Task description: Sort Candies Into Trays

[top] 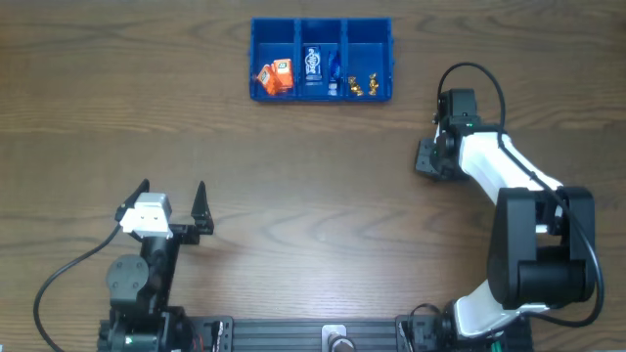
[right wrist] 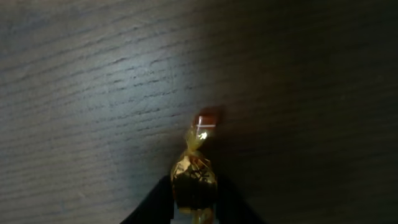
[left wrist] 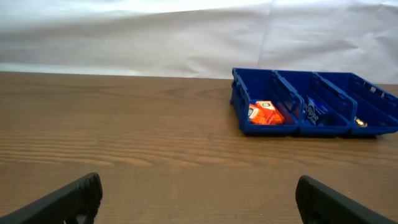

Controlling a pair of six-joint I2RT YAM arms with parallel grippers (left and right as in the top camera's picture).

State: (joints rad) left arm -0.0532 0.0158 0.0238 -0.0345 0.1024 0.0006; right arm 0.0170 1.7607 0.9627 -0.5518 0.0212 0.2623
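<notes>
A blue three-compartment tray [top: 254, 49] stands at the table's far middle. Its left bin holds orange candies [top: 275, 76], the middle bin blue-wrapped candies [top: 314, 63], the right bin gold candies [top: 363, 88]. My right gripper [top: 427, 161] is low over the table, right of and nearer than the tray. In the right wrist view my right gripper [right wrist: 194, 202] is shut on a gold-wrapped candy [right wrist: 194, 171] just above the wood. My left gripper [top: 173, 196] stands open and empty near the front left, facing the tray [left wrist: 239, 102] and its orange candies [left wrist: 266, 112].
Bare wooden tabletop [top: 313, 196] stretches between the arms and the tray. A white backdrop [left wrist: 155, 37] rises behind the table's far edge. The right arm's cable [top: 469, 73] loops above its wrist.
</notes>
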